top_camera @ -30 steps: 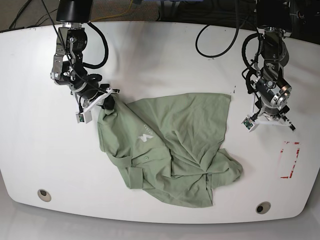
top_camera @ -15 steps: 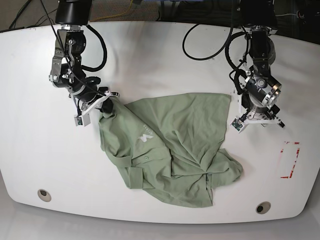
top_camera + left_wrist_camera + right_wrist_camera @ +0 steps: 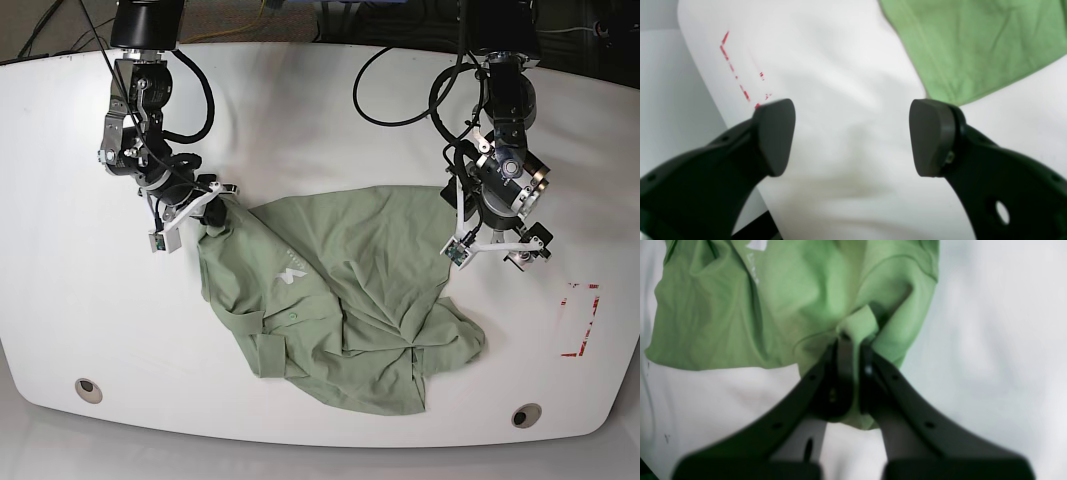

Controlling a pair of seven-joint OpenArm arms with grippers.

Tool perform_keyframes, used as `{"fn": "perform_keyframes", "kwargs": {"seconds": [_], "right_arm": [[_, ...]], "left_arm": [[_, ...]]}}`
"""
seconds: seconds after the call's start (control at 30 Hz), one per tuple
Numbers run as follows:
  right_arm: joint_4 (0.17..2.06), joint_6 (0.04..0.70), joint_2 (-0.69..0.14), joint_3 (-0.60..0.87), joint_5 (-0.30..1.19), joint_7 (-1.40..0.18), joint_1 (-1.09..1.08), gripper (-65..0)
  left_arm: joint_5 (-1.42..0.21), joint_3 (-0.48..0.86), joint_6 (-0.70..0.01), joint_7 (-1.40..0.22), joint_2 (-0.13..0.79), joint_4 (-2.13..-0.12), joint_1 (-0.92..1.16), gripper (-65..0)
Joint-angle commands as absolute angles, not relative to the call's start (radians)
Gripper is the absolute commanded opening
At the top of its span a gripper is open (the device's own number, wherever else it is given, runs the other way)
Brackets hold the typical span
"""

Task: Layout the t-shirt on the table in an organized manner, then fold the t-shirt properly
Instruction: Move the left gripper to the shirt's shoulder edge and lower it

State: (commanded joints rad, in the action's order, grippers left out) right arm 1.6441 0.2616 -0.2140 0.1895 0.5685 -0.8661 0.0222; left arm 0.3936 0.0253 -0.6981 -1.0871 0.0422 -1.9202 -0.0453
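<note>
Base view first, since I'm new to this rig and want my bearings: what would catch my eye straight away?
The crumpled green t-shirt sprawls across the middle of the white table. At the shirt's far corner on that view's left, the right gripper is shut on a pinch of cloth. The left gripper hangs open over bare table beside the shirt's opposite corner, with red tape marks nearby.
</note>
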Motion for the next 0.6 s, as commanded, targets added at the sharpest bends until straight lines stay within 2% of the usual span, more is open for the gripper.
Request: {"fn": "perform_keyframes", "kwargs": {"seconds": [0.3,0.6], "right_arm": [[1.644,0.262,-0.216,0.189,0.568,-0.866,0.022,-65.0],[1.644,0.262,-0.213,0.189,0.568,-0.866,0.024,-65.0]], "left_arm": [[0.392,0.035,-0.698,-1.032,-0.010,-1.920,-0.036,-14.4],[0.394,0.107,-0.698,-0.789,-0.082,-1.920,-0.013,-15.6]]}}
